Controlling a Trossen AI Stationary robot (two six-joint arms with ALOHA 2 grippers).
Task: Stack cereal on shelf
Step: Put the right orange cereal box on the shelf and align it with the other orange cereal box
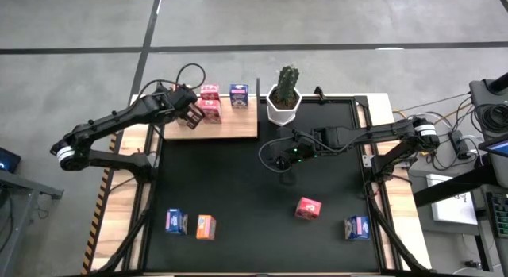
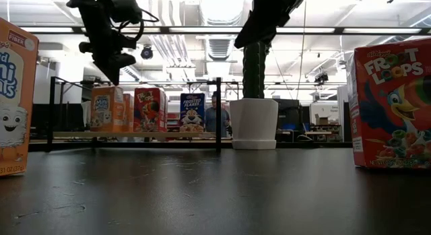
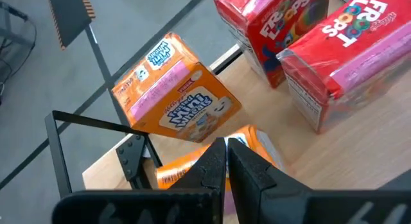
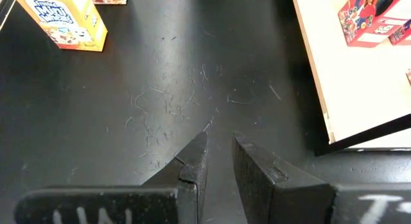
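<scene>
The shelf [image 1: 230, 128], a light-wood board with thin black posts, lies at the mat's far left. On it stand two orange cereal boxes [image 3: 173, 89] [image 3: 260, 146], two pink-red ones [image 1: 209, 92] [image 1: 211, 110] and a blue one [image 1: 239, 95]. My left gripper [image 3: 226, 146] is shut and hangs just over the orange boxes [image 2: 108, 108]; I see no touch. My right gripper [image 4: 218, 150] hovers over the bare mat near its middle [image 1: 278, 159], its fingers a little apart with nothing between them. Loose cereal boxes stand on the near mat: blue [image 1: 175, 221], orange [image 1: 205, 227], pink-red [image 1: 308, 208], blue [image 1: 357, 227].
A white pot with a cactus [image 1: 283, 102] stands at the shelf's right end, close to the blue box. The shelf's black posts [image 3: 96, 124] rise at its corners. Cables run off the table's far right. A person [image 2: 215, 117] stands in the room far behind.
</scene>
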